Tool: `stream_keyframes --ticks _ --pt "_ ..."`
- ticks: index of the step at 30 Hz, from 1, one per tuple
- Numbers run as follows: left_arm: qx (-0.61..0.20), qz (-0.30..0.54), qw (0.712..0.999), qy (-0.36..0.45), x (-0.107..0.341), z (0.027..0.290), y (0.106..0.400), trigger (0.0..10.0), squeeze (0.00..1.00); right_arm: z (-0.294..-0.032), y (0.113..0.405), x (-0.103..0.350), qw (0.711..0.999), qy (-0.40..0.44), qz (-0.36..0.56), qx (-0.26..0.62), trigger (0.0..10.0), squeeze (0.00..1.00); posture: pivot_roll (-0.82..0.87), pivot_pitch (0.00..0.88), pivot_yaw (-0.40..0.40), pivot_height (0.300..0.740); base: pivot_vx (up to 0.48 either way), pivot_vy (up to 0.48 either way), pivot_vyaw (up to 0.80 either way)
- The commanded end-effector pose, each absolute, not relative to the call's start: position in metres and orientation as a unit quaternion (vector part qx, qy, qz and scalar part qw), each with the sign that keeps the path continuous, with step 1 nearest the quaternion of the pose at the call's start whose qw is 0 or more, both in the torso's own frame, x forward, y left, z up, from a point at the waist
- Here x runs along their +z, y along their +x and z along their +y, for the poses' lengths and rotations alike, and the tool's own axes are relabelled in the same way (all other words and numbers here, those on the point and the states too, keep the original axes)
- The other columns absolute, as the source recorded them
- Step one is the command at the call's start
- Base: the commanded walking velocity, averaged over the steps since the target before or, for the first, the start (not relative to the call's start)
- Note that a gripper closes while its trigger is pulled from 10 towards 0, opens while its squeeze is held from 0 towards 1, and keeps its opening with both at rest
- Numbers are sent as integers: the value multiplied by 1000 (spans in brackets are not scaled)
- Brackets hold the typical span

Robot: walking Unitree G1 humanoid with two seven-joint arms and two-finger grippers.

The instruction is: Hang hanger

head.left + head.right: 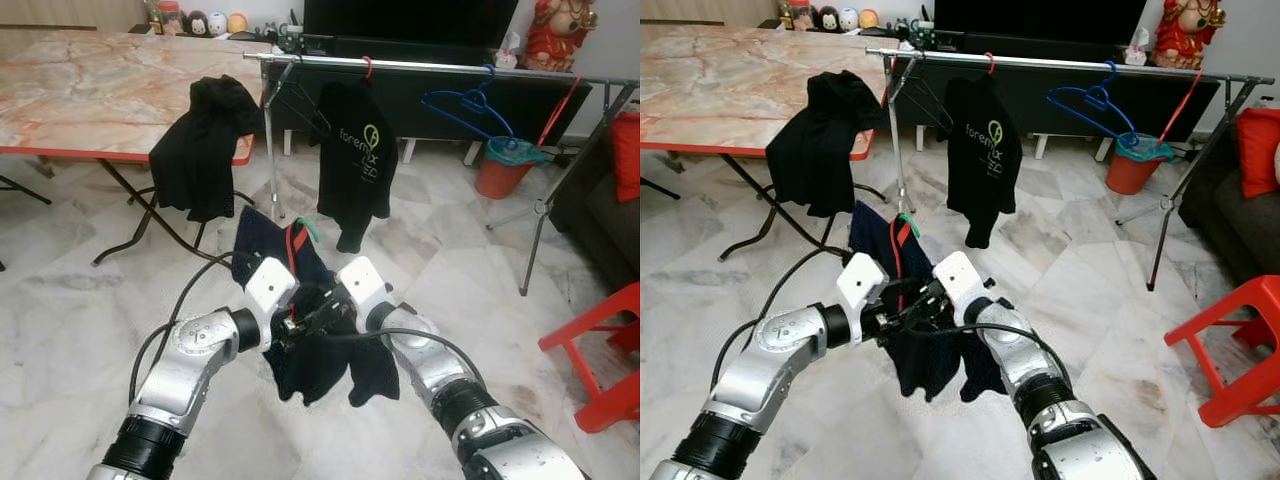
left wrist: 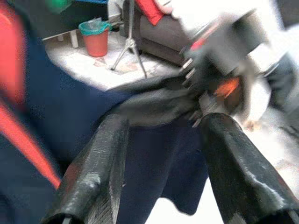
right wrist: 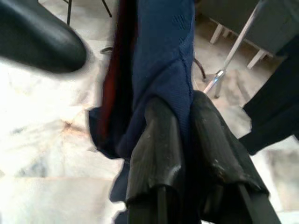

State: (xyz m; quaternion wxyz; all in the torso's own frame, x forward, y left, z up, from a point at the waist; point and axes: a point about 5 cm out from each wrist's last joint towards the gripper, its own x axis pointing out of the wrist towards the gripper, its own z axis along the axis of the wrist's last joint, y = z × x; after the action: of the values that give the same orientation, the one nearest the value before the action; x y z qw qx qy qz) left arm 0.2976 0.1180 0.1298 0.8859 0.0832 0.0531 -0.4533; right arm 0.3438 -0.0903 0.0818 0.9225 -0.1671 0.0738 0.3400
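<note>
Both arms raised in front of the robot, meeting mid-frame over the marble floor (image 1: 80, 330). Between them hangs a navy garment (image 1: 320, 365) on a green hanger (image 1: 293, 247), its hook poking up at 12 o'clock from the grippers.

Right gripper (image 3: 187, 140): fingers pinched together on a fold of the navy cloth, fabric running up between them. Left gripper (image 2: 161, 135): fingers spread apart, the garment lying across the gap; cannot tell whether either pad touches it.

Clothes rail (image 1: 450, 68) stands beyond, at 12 o'clock from the held garment, well apart from it. On the rail: a black printed shirt (image 1: 355, 160) on a red hook, an empty black hanger (image 1: 300, 100) just beside it, a blue hanger (image 1: 470, 105) and a red hanger further along at 2 o'clock.

Another black shirt (image 1: 205, 145) droops over the edge of the marble-top table (image 1: 90, 90) at 10 o'clock. Orange bucket (image 1: 505, 165) behind the rail; red stool (image 1: 605, 350) at 3 o'clock
</note>
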Motion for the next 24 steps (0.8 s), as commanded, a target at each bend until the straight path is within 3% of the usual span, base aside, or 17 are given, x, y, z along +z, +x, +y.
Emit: stream_keyframes --ticks 1,9,17,24 --pt "-450 49 887 86 134 128 296 10000 0 -96 350 100 920 -177 32 349 10000 0 -40 0 -63 740 0 0 0" --pt "-489 80 862 111 134 163 277 10000 0 -145 344 99 886 -197 66 415 10000 0 -37 0 -67 740 0 0 0" --pt "-512 119 845 98 128 184 269 10000 0 -162 332 97 839 -181 102 504 10000 0 -26 0 -69 740 0 0 0" --pt "-507 112 848 108 139 197 273 10000 0 -169 325 100 797 -166 119 568 10000 0 -21 0 -70 740 0 0 0"
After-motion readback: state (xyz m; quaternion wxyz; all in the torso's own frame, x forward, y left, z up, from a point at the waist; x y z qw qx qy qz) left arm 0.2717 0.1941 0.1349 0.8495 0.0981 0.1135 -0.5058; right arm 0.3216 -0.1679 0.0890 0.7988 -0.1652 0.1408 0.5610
